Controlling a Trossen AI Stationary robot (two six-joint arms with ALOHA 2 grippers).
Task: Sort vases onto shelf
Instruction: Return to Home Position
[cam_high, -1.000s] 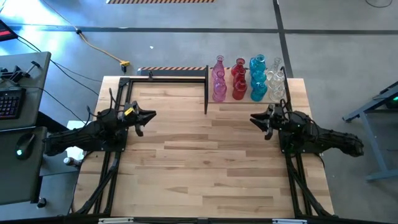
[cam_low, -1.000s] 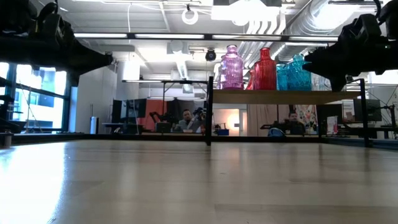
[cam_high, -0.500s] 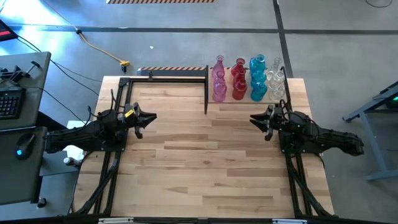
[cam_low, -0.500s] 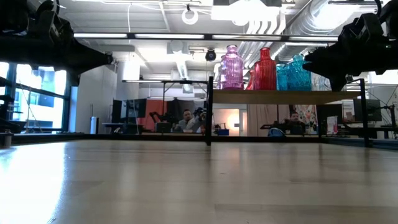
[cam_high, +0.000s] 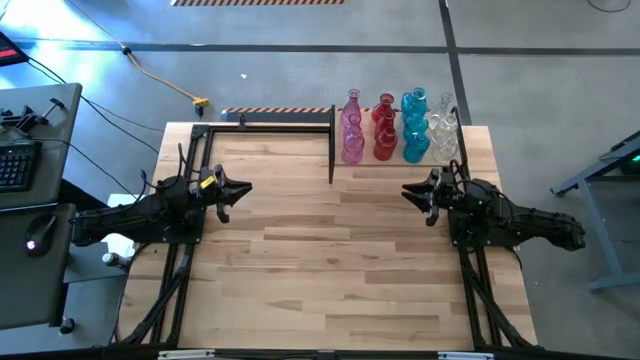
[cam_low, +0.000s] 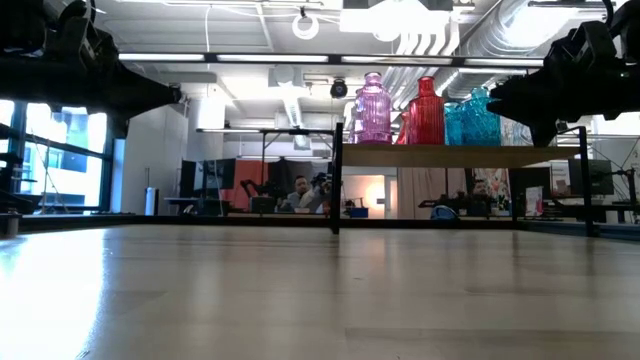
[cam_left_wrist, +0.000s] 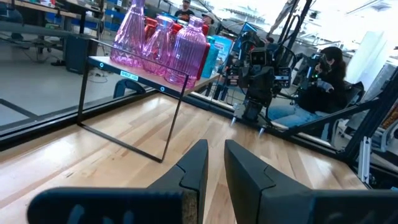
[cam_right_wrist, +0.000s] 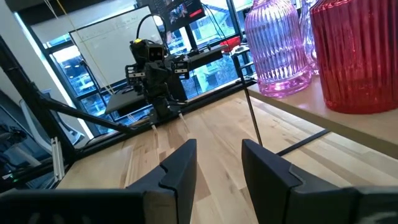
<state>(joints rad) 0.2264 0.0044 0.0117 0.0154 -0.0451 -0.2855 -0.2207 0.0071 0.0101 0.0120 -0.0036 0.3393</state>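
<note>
Nothing shifted — left arm, right arm, vases unmoved.

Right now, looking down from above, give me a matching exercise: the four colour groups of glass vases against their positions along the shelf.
1 pink ribbed glass vases
2 red glass vases
3 turquoise-blue glass vases
4 clear glass vases

Places along the light-wood shelf, high view:
A far right
B far left
C second from left
D second from right

Pairs: 1-B, 2-C, 3-D, 4-A
</note>
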